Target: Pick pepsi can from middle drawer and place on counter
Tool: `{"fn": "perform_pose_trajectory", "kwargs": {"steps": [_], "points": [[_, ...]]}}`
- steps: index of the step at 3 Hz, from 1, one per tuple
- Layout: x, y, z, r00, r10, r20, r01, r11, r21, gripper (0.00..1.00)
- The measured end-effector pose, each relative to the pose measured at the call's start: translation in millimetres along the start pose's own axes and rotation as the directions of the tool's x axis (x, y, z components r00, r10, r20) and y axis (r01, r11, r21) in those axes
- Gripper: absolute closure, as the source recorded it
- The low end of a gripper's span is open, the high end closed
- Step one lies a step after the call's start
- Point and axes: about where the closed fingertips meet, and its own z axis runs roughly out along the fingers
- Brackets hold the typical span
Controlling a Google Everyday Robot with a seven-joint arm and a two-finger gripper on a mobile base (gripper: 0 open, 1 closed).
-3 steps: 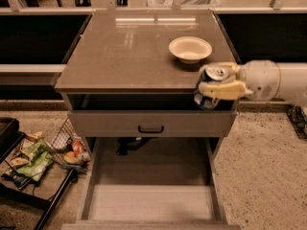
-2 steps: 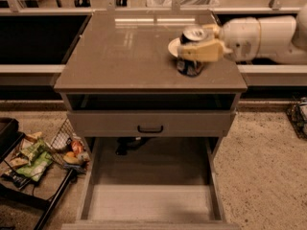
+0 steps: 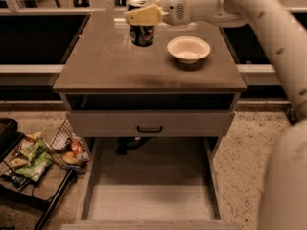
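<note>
The pepsi can [image 3: 141, 34], dark with a silver top, is upright at the back of the counter [image 3: 115, 68], left of centre. It hangs above the surface. My gripper [image 3: 142, 15] reaches in from the right and is shut on the can's upper part, its yellowish fingers [image 3: 149, 14] around the top. The middle drawer [image 3: 148, 201] is pulled open below, and its pale plank floor holds nothing.
A white bowl [image 3: 188, 48] sits on the counter to the right of the can. A closed drawer front with a black handle [image 3: 149, 128] is under the counter. A wire rack with snack bags [image 3: 33, 159] stands on the floor at left. My white arm [image 3: 283, 47] fills the right side.
The gripper has carried the can from the counter's front right edge, past the bowl, to the back left of the counter.
</note>
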Motion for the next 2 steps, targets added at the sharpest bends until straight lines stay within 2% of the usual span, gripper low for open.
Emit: {"fn": "perform_pose_trajectory", "kwargs": {"steps": [1, 2], "points": [[13, -30, 62, 1.0, 0.009, 0.004, -0.009, 0.999, -0.043, 1.0], [39, -50, 113, 1.0, 0.001, -0.012, -0.002, 0.9967, -0.081, 1.0]]}}
